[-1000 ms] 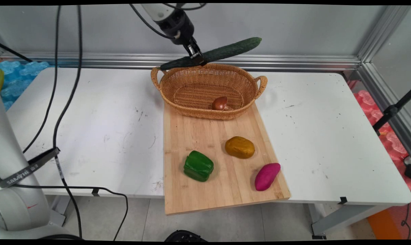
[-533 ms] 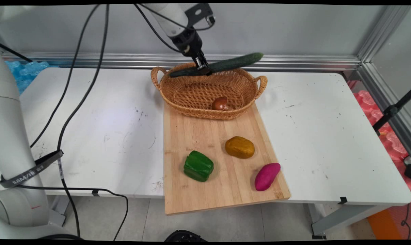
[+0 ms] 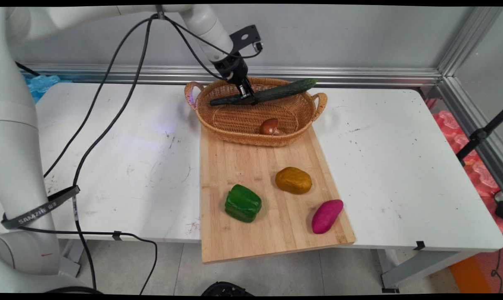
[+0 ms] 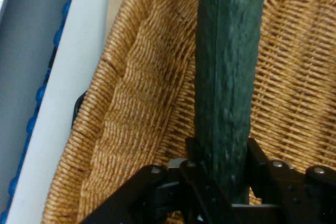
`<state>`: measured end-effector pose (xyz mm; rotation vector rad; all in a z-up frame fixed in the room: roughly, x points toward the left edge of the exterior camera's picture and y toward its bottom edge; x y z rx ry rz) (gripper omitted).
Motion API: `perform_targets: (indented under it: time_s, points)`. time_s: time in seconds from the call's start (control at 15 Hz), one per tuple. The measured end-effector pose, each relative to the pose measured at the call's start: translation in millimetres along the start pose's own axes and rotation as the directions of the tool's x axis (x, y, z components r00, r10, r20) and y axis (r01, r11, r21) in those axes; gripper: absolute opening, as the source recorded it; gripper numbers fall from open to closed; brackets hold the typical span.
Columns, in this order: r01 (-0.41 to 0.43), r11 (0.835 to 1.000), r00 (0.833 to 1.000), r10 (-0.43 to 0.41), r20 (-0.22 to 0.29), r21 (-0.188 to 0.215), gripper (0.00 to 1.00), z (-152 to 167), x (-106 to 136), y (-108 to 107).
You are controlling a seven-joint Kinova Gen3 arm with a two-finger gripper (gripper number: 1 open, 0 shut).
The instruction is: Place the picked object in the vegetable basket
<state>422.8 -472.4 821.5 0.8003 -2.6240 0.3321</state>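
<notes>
Pincer [image 3: 248, 96] clamped on a long dark green cucumber [image 3: 276, 91], its two black fingers [image 4: 195, 157] pressed against either side of the vegetable. Held this way, the cucumber slants across the mouth of the wicker basket [image 3: 218, 121], one end low inside by the basket's left wall and the other raised over the rim toward the worktop's far edge. In the hand view the cucumber [image 4: 227, 77] runs straight up from the pincer [image 4: 220, 161] with the woven basket wall [image 4: 131, 108] behind it. A small brown mushroom [image 3: 269, 126] lies in the basket at its near side. The basket stands at the far end of a wooden cutting board [image 3: 234, 166], which overhangs the near edge of the white worktop [image 3: 401, 166]. On the board sit a green bell pepper [image 3: 243, 203], a yellow-brown potato [image 3: 293, 180] and a magenta sweet potato [image 3: 326, 216], each apart from the others
</notes>
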Motion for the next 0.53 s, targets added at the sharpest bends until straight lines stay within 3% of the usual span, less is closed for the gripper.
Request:
perform_targets:
  time_s: [0.13,0.2,0.53]
  points:
    - [0.002,1.000,1.000,-0.002,-0.002,-0.003,0.00,8.8,-3.5,-4.0]
    - [0.002,1.000,1.000,-0.002,-0.004,-0.005,1.00,11.5,-4.8,-5.3]
    - [-0.002,1.000,1.000,0.001,-0.025,-0.014,1.00,15.8,-6.4,-8.4]
